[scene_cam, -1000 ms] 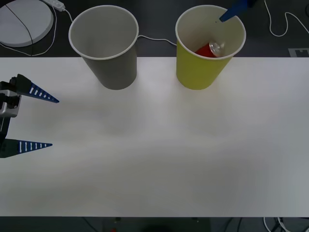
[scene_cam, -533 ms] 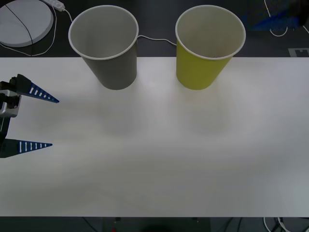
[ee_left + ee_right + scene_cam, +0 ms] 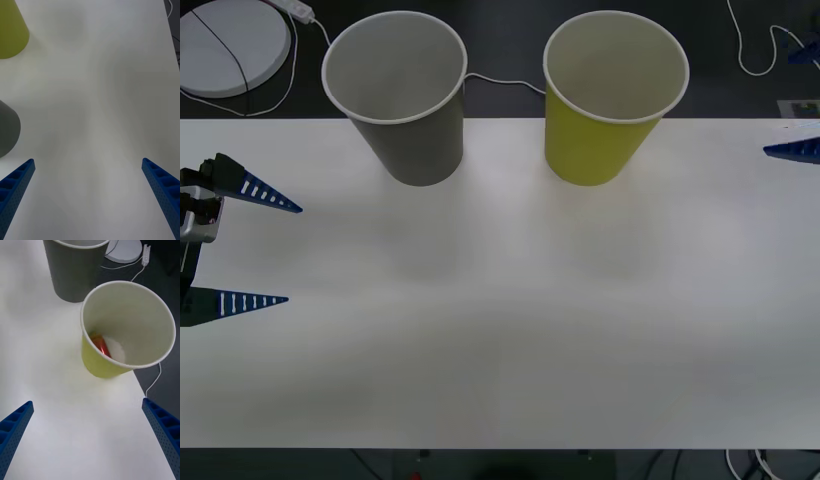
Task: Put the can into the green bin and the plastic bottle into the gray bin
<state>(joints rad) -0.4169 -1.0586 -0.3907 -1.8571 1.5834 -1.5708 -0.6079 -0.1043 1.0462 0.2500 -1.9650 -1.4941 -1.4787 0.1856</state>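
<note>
White table [image 3: 500,330] surface spans the front view, bordered by a dark floor at the far edge. Left gripper [image 3: 240,245] sits at the near left edge of the table, its 2 blue fingers spread wide apart and holding nothing. Right gripper [image 3: 88,438] hovers over the right side of the table, fingers likewise spread, nothing between them. Farther back, 2 cups stand upright near the far table edge: the gray bin [image 3: 395,95] on the left, the green bin [image 3: 612,95] on the right, apart from each other. The can [image 3: 100,345] lies tilted at the bottom inside the green bin. White cables [image 3: 755,45] lie on the floor beyond.
</note>
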